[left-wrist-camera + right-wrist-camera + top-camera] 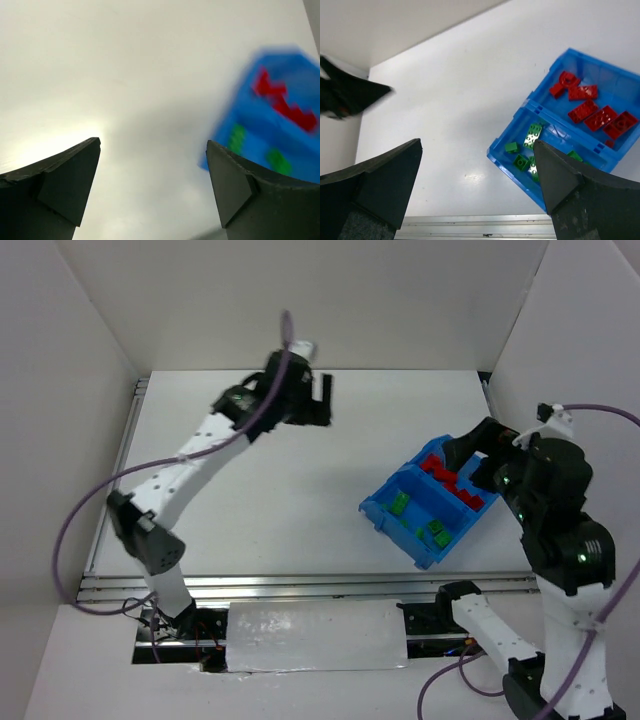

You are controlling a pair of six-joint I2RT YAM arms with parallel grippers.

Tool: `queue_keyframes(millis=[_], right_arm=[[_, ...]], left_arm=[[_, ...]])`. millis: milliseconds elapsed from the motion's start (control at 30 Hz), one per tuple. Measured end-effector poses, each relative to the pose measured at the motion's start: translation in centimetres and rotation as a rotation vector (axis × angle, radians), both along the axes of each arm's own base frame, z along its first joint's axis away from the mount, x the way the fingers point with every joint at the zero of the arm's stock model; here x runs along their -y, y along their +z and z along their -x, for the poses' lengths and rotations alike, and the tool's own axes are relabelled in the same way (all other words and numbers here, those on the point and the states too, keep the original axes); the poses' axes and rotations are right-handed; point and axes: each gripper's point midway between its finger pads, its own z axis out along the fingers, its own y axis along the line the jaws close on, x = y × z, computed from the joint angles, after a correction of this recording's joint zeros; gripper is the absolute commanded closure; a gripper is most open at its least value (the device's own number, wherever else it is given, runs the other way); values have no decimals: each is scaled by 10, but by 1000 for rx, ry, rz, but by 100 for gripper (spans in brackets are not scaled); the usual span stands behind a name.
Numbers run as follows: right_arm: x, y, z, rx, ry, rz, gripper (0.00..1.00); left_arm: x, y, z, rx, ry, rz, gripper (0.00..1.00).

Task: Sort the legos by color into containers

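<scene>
Both claws stand apart and hold nothing. The left claw (322,400) hangs high over the far middle of the table (260,510), well away from the blue bin (375,508). The right claw (477,145) hovers over the bin's right side.

The bin lies askew at the right front of the table. The red bricks (592,107) lie in the compartment farther from the arms and the green bricks (532,132) in the nearer one, with the divider (560,131) between them. No loose brick shows on the bare table in any view, so the sorting looks done. What is left seems to be a check and a clean withdrawal.

To do that well:
- Look over the whole table surface, and the spots the arms cover, for a stray brick
- Check the green compartment where the right finger hides part of it
- Raise the right claw straight up before swinging it home, so neither finger catches the low wall and tips or slides the bin
- Keep the left claw high on its way back
</scene>
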Motion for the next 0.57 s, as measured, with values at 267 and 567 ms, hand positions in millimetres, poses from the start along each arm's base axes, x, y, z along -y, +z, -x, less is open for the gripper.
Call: queue_keyframes(millis=[267, 567], right_arm=[[39, 33, 79, 163, -112, 63, 0], [46, 19, 96, 131, -137, 69, 0]], left_arm=[[-221, 116, 62, 365, 612, -50, 1], [-314, 93, 145, 429, 888, -59, 0]])
